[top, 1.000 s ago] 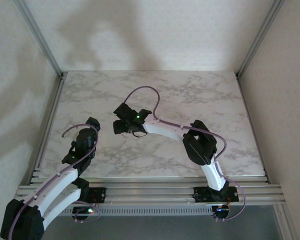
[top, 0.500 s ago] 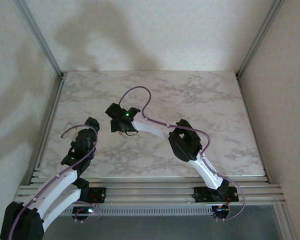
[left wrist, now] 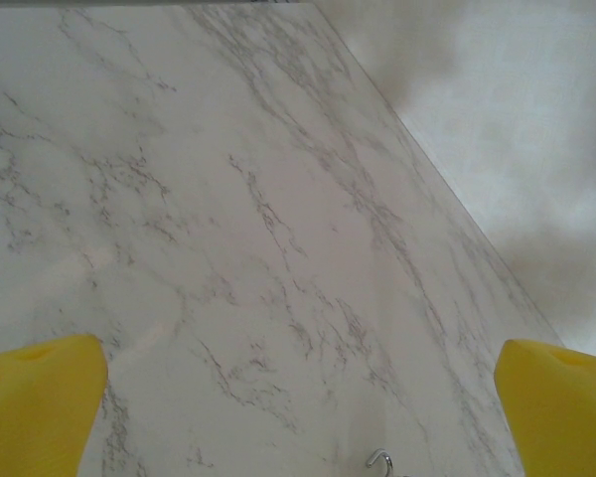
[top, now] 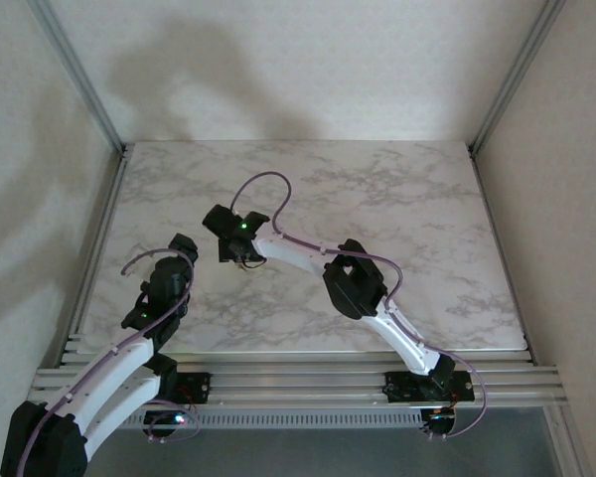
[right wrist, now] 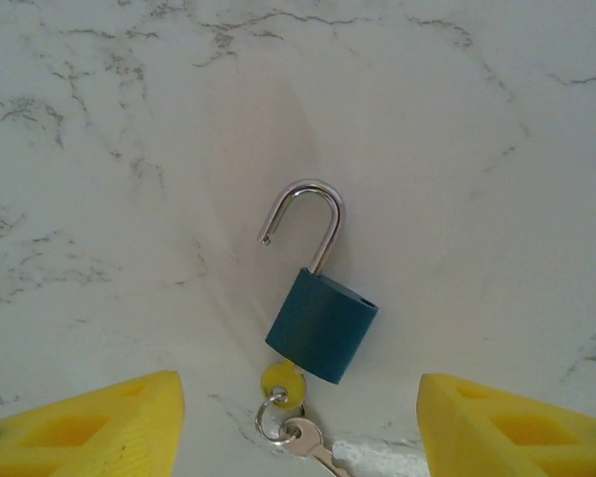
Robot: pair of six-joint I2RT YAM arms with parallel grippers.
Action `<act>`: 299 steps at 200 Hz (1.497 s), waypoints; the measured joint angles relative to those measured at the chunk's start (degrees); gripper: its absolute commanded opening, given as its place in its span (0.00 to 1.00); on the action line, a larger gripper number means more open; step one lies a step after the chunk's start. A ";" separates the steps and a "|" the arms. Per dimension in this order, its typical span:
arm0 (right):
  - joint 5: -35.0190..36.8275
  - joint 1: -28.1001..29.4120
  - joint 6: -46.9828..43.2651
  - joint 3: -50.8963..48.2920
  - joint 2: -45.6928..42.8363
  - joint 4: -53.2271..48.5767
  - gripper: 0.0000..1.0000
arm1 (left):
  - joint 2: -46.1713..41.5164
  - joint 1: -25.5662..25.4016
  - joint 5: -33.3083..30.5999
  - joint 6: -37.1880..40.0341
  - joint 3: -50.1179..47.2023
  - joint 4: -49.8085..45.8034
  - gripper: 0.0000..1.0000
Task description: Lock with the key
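- While the padlock (right wrist: pixel 321 323) lies flat on the marble table (right wrist: pixel 497 149), its silver shackle (right wrist: pixel 303 224) is seen swung out of the teal body, so the lock is open.
- A yellow-headed key (right wrist: pixel 283 381) is seated in the underside of the padlock, and a ring with a second key (right wrist: pixel 308 442) is hung from it (the lower part is cut off by the frame edge).
- The right gripper (right wrist: pixel 300 422) is held over the padlock with its yellow fingers (right wrist: pixel 89 427) parted to either side of it. Nothing is gripped, and neither finger is seen touching the padlock or the keys.
- The left gripper (left wrist: pixel 298 397) is placed well apart from the padlock, to its left and nearer the arm bases in the top view. Its jaws are spread wide over bare marble and nothing is held.
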 measured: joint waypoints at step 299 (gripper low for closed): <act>0.20 -1.44 -5.16 6.60 5.68 -5.79 0.38 | -0.31 0.24 0.02 -0.02 -0.33 0.02 1.00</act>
